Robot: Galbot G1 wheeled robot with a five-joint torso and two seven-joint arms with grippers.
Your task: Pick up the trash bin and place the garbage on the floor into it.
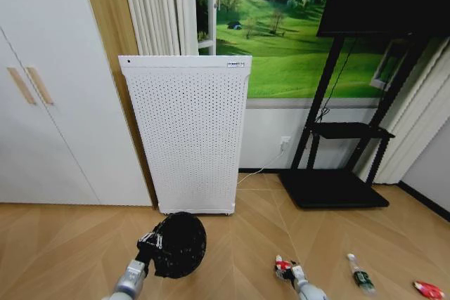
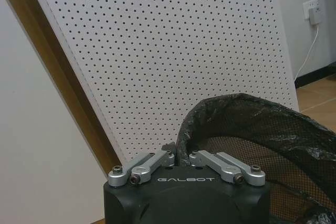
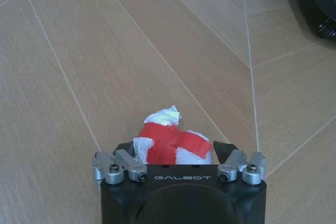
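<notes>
Trash bin rim clenched in left hand, right hand grasping red-and-white wrapper

Black left end effector housing marked GALBOT, silver screwed finger links, apparently grey forearm.

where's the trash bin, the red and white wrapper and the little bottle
trash bin [image 1: 179, 244], head view, on its dark mesh wall
red-and-white wrapper [image 3: 170, 142], right wrist view, on its red band
bottle [image 1: 361, 275], head view, on its green label
</notes>
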